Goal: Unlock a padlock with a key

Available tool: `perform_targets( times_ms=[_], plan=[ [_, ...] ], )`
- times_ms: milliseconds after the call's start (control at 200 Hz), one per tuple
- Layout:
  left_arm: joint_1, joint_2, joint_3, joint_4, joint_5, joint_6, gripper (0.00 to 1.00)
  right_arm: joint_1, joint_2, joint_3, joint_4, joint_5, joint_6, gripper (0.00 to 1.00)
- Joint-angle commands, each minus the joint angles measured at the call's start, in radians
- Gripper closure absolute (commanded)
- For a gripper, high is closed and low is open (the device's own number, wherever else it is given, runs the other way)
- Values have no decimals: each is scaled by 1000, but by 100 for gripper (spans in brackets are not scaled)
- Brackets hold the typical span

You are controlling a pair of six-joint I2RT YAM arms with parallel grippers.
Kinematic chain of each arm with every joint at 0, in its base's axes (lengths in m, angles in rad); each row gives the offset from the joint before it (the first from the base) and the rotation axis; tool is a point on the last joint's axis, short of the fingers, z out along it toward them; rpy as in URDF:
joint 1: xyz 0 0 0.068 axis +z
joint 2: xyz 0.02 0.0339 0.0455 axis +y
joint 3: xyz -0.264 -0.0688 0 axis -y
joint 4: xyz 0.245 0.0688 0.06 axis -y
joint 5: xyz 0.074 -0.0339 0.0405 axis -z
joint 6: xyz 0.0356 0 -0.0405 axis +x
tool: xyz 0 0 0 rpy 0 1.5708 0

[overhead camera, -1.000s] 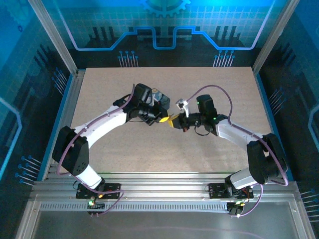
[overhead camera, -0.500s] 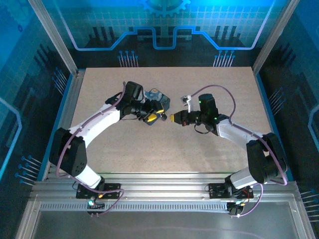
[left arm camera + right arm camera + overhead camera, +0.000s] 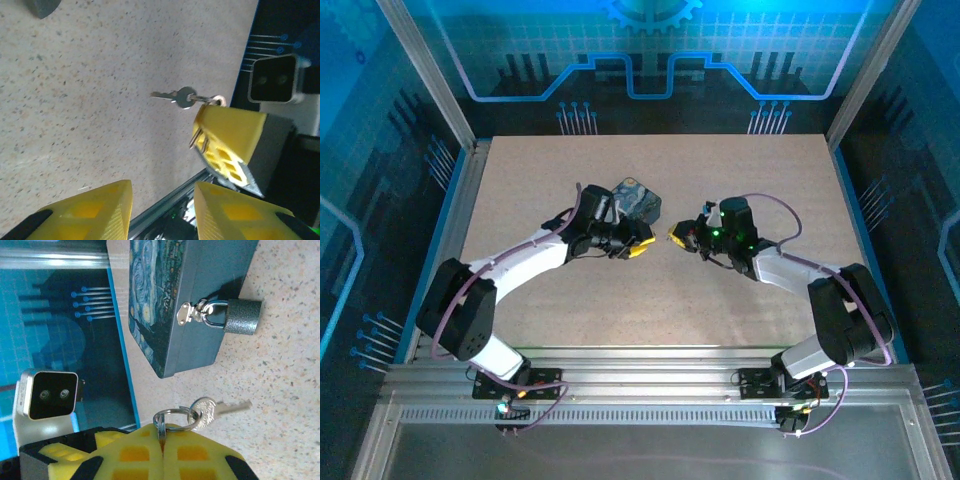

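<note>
Right fingers (image 3: 135, 445) pinch just the key ring (image 3: 172, 419), so the key (image 3: 215, 409) dangles and could swing off-aim. Left fingers (image 3: 105, 200) are parted, empty. Padlock (image 3: 242, 316) hangs from the box (image 3: 205, 280) on the counter (image 3: 280, 390).

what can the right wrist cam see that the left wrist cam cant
Right wrist view: the grey padlock, its shackle through the hasp of the dark box with the blue-and-yellow swirl picture.

Left wrist view: the left hand, yellow fingers apart with nothing between them, and the right hand seen from outside.

Both: the key sticking out from its ring, which the right hand pinches shut, above the speckled table.
</note>
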Motion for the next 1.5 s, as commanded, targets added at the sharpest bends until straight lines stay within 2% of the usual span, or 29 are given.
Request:
perform_targets(
  times_ms=[0, 245, 445, 785, 910, 1166, 1496],
  plan=[
    [-10, 23, -12, 99, 23, -56, 64, 30, 16, -26, 74, 50, 166, 97],
    [-27, 58, -15, 127, 17, -86, 67, 65, 81, -34, 189, 52, 276, 98],
    [-26, 43, -1, 24, -41, -48, 71, 73, 88, -43, 195, 73, 289, 99],
    [-26, 56, -11, 45, -52, -75, 76, 111, 115, -29, 255, 67, 328, 99],
    [-27, 61, -6, 44, -55, -82, 81, 130, 131, -35, 295, 65, 355, 99],
    [-20, 38, -32, 46, -73, -98, 85, 145, 141, -48, 323, 73, 377, 99],
    [11, 21, -50, 57, -66, -87, 100, 155, 150, -29, 321, 62, 373, 96]
  ],
)
